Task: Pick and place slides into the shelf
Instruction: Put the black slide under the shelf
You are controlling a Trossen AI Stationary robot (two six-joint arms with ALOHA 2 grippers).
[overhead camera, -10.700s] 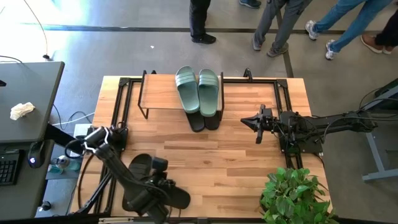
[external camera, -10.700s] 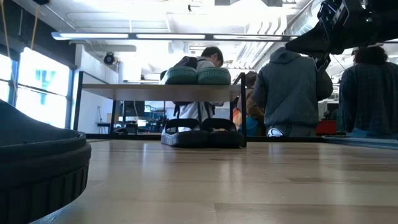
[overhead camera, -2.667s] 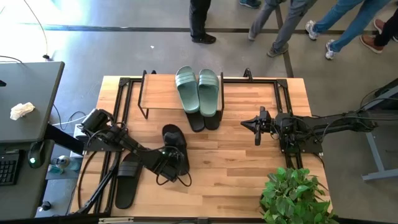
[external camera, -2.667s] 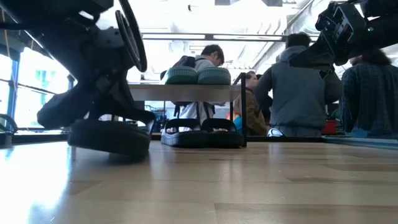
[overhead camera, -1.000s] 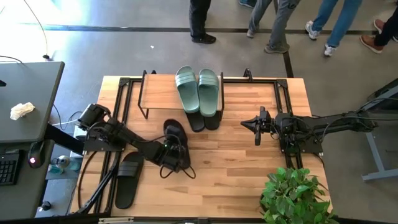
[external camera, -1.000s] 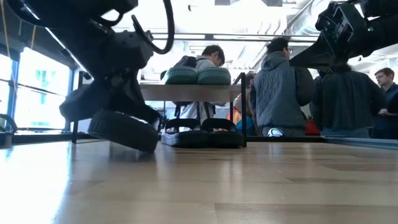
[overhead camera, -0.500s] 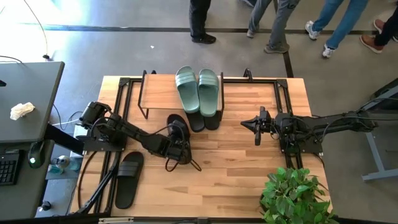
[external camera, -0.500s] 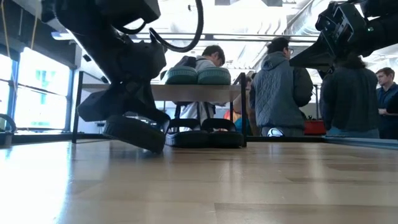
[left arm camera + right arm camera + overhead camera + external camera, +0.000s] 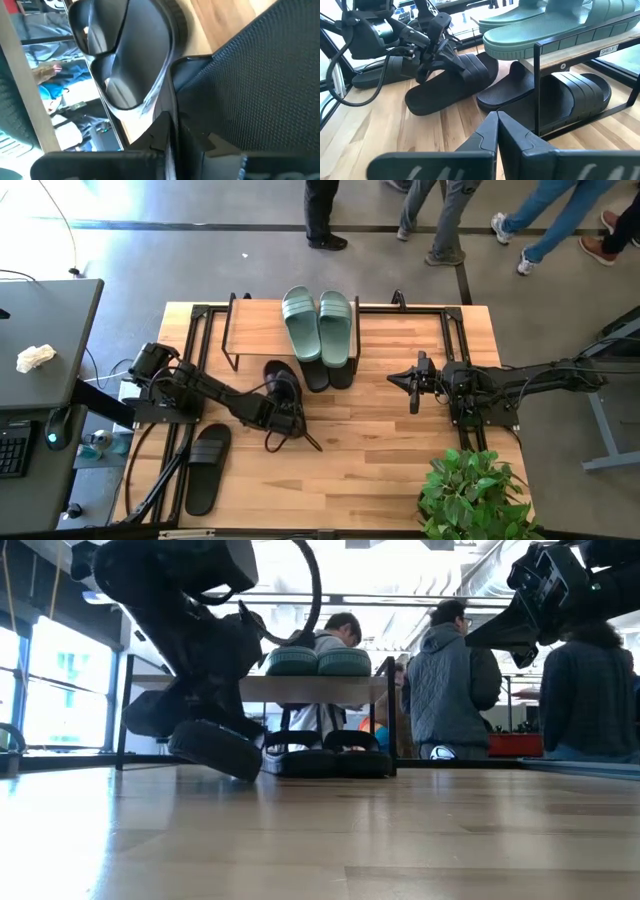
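High view shows the left arm stretched low across the bench point(image 9: 400, 470), with the left pincer point(image 9: 283, 408) clamped on a black slide point(image 9: 281, 385). In the low view this slide point(image 9: 215, 747) is tilted, its far end down by the bench and just in front of the shelf point(image 9: 262, 330).

Beyond the left pincer, the green pair of slides point(image 9: 319, 323) lies on top of the shelf. Under them, on the bench, sits a black pair point(image 9: 328, 374), right beside the held slide. Behind the left pincer, near the bench edge, one more black slide point(image 9: 203, 468) lies flat and well apart.

Over on the other side, the right arm waits above the bench, and the right pincer point(image 9: 416, 383) points at the shelf. In the right wrist view its fingers point(image 9: 487, 131) are pressed together with nothing between them.

A green plant point(image 9: 470, 495) stands at the bench corner behind the right pincer. People point(image 9: 452, 680) stand on the grey floor past the shelf.
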